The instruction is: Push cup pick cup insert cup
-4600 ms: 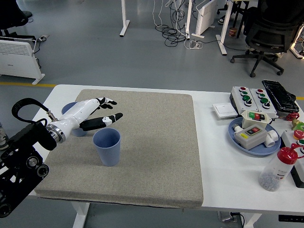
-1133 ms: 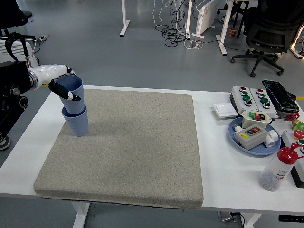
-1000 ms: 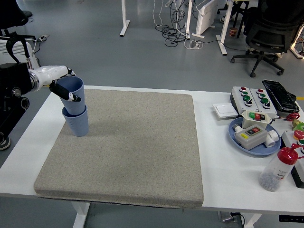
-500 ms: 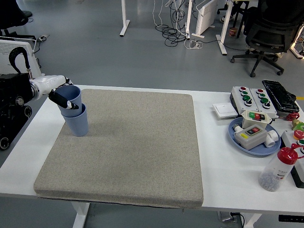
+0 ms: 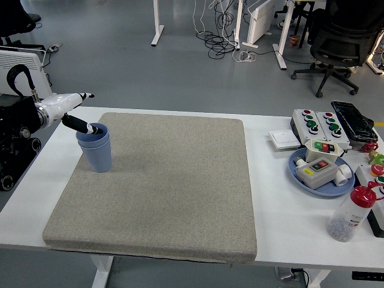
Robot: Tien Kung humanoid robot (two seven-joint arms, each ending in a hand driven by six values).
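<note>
Two blue cups stand nested as one stack [image 5: 95, 147] on the left part of the grey mat [image 5: 174, 186]. The inner cup sits deep, with only its rim above the outer one. My left hand [image 5: 91, 112] comes in from the left edge, just above and left of the stack. Its fingers are spread. The black thumb tip [image 5: 91, 128] lies at the inner cup's rim and the white fingers [image 5: 83, 96] point right above it, off the cup. The right arm is out of view.
A blue plate [image 5: 298, 173] with a switch box, button boxes [image 5: 318, 122], a white bottle with a red cap [image 5: 351, 214] and a black tray [image 5: 353, 118] stand at the table's right side. The white table edge [image 5: 24, 222] runs left of the mat.
Earlier the cups stood apart on the mat. The hand held the upper cup above the lower one, pushed it down until it seated, then opened its fingers.
</note>
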